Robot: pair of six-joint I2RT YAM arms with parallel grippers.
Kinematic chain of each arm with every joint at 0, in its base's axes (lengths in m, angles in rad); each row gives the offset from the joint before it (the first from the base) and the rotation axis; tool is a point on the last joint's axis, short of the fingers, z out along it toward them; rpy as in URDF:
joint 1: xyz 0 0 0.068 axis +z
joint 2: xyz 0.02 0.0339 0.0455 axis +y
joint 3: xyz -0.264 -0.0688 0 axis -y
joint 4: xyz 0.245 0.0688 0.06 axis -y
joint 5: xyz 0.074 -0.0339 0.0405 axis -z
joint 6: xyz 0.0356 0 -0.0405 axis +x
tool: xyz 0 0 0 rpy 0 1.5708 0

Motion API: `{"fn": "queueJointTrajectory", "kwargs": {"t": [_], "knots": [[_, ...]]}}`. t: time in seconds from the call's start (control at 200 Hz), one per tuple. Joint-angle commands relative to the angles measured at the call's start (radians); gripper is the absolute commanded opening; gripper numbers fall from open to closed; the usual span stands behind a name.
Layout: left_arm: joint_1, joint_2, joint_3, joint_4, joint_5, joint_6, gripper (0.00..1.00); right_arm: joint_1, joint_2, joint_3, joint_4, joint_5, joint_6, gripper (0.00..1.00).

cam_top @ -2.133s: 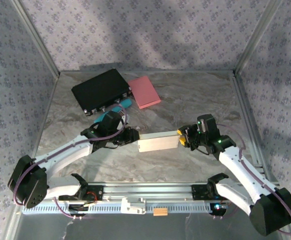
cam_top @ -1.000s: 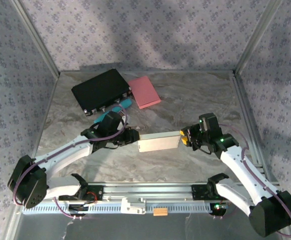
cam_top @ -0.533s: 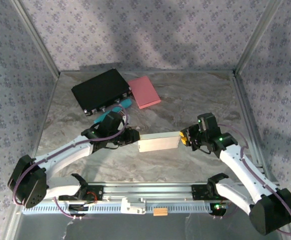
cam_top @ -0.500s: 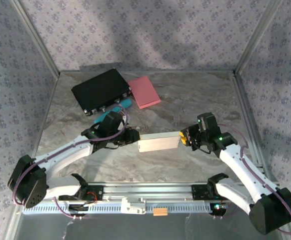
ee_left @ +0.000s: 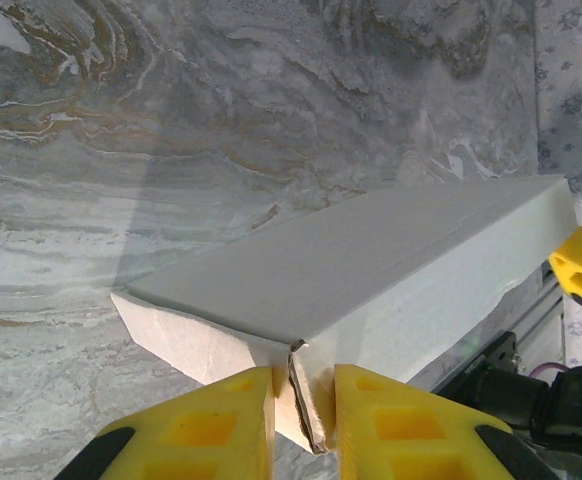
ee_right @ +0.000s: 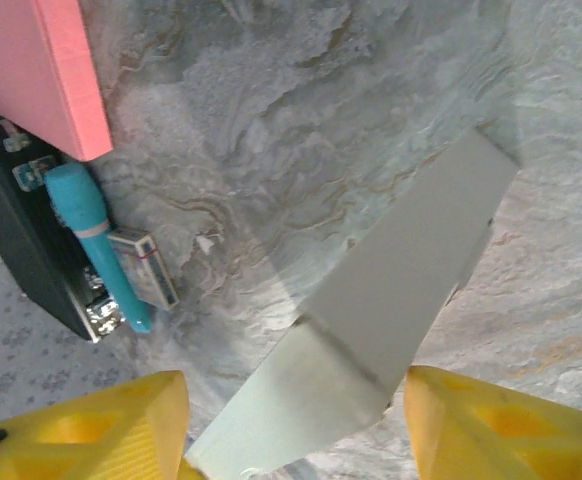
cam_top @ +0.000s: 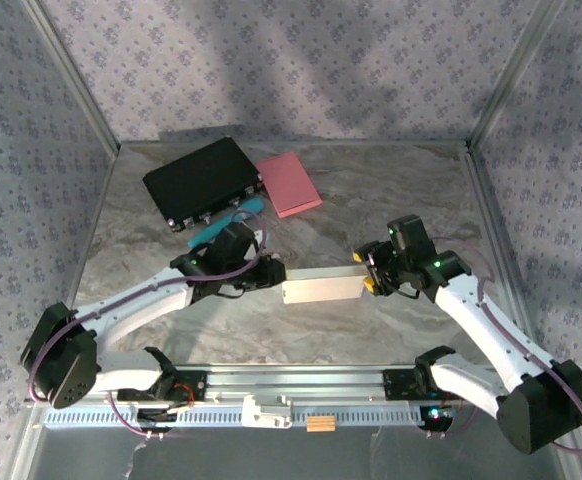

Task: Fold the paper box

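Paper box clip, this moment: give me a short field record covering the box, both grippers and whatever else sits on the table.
box: paper box, long and pale, stretched between the two arms
left gripper: left gripper shut on an end flap of the box
right gripper: right gripper open, one finger on either side of the box's other end
other items: black case, pink block, teal tool, all toward the back of the table
fold status: unfinished, end flap not tucked in
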Motion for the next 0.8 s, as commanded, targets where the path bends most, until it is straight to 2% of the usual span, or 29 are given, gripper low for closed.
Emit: {"fn": "queueJointTrajectory", "kwargs": {"t": [0.0, 0.205, 0.365, 0.565, 0.66, 0.735, 0.795], "knots": [[-0.031, 0.034, 0.015, -0.107, -0.051, 0.049, 0.22, 0.022, -0.032, 0.003, 0.004, 0.030, 0.048, 0.64], [-0.088, 0.028, 0.043, -0.144, -0.121, 0.088, 0.21, 0.018, -0.073, -0.090, -0.038, -0.021, 0.097, 0.66], [-0.121, 0.014, 0.027, -0.123, -0.148, 0.121, 0.21, 0.010, -0.138, -0.196, 0.078, 0.000, 0.153, 0.68], [-0.159, -0.005, -0.010, -0.105, -0.176, 0.135, 0.21, 0.001, -0.129, -0.221, 0.119, -0.013, 0.124, 0.71], [-0.167, -0.006, -0.021, -0.098, -0.183, 0.140, 0.21, 0.005, -0.126, -0.278, 0.225, -0.011, 0.134, 0.69], [-0.168, -0.006, -0.028, -0.100, -0.194, 0.140, 0.24, 0.001, -0.104, -0.313, 0.318, -0.008, 0.129, 0.67], [-0.168, -0.011, -0.028, -0.116, -0.227, 0.137, 0.34, -0.003, -0.072, -0.329, 0.382, -0.009, 0.108, 0.66]]}}
